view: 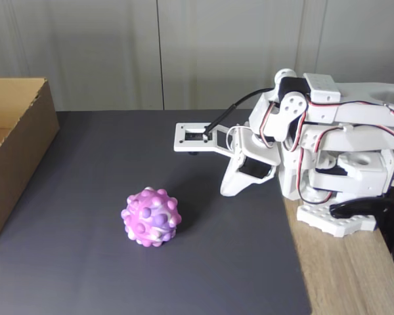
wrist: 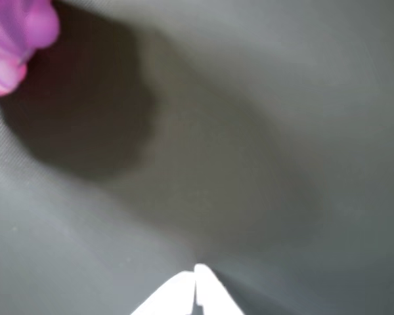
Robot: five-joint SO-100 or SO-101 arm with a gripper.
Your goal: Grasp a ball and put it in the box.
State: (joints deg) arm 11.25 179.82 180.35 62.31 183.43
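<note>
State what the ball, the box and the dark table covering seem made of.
Ball: likely soft rubber or silicone, with glossy rounded bumps. Box: matte brown corrugated cardboard, with raw cut edges. Table covering: dark grey matte mat, perhaps fabric or rubber; faint weave shows in the wrist view.

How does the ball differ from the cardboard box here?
The ball is round, bumpy and pink, purple and white; the box is straight-walled, plain and brown. The ball is far smaller than the box. The ball sits mid-mat in the fixed view, the box at the left edge. Both rest on the dark mat, untouched.
</note>
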